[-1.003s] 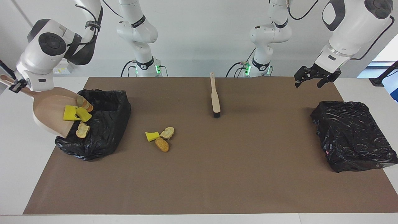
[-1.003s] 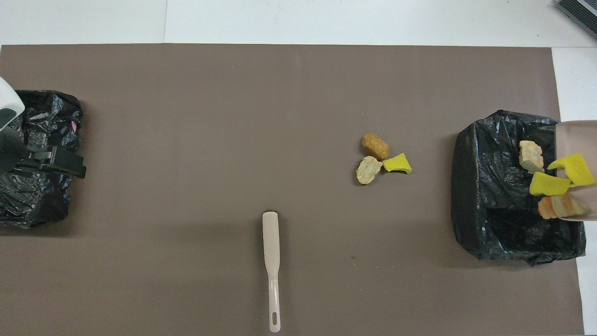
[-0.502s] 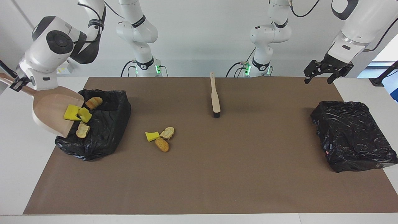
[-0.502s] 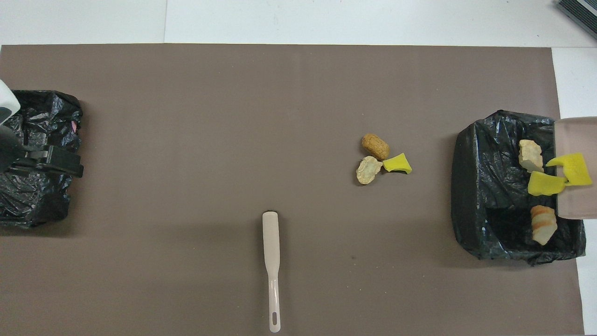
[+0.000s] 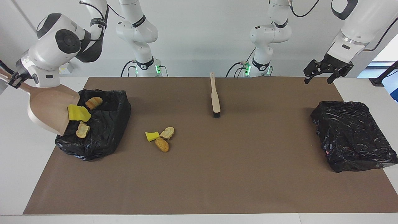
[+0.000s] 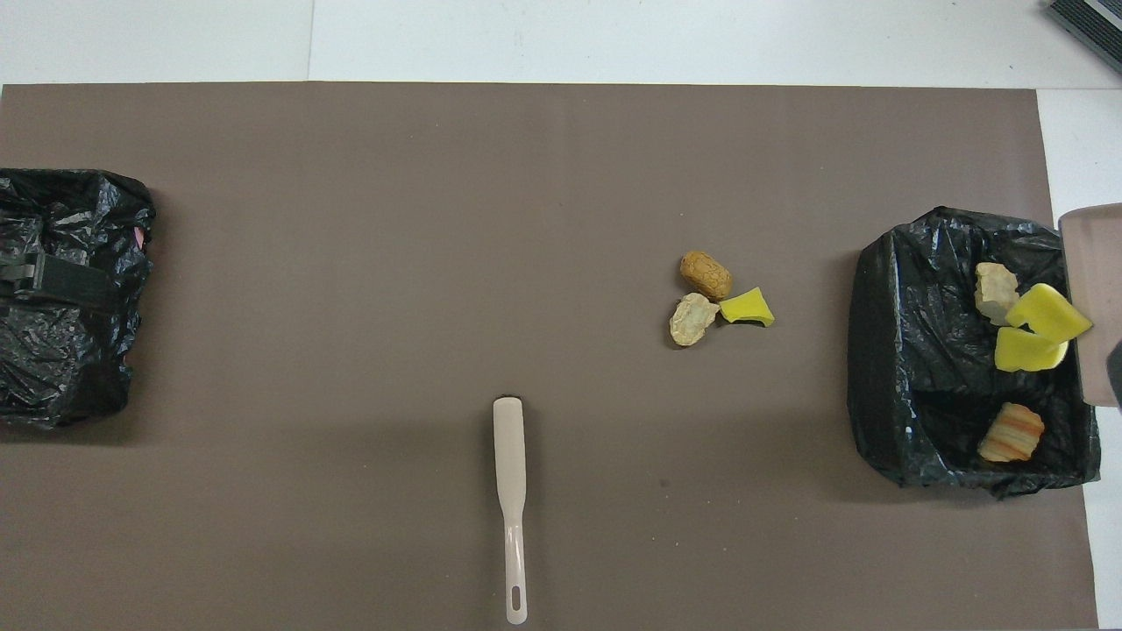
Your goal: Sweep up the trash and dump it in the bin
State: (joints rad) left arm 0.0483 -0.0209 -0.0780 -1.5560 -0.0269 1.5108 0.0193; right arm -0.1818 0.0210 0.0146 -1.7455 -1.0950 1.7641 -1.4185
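Bread piece [image 5: 93,102] dropped into bin [image 5: 107,137] (below right gripper [image 5: 14,81]).

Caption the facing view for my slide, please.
Right gripper tips dustpan into bin; three scraps remain; left gripper waits.

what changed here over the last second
The striped bread piece slid off the dustpan into the bin, and the two yellow sponges slipped to the pan's lip. The right gripper, shut on the handle, tipped the pan higher. The left gripper, open, rose and stayed over the other bin. The brush and three scraps on the mat stayed.
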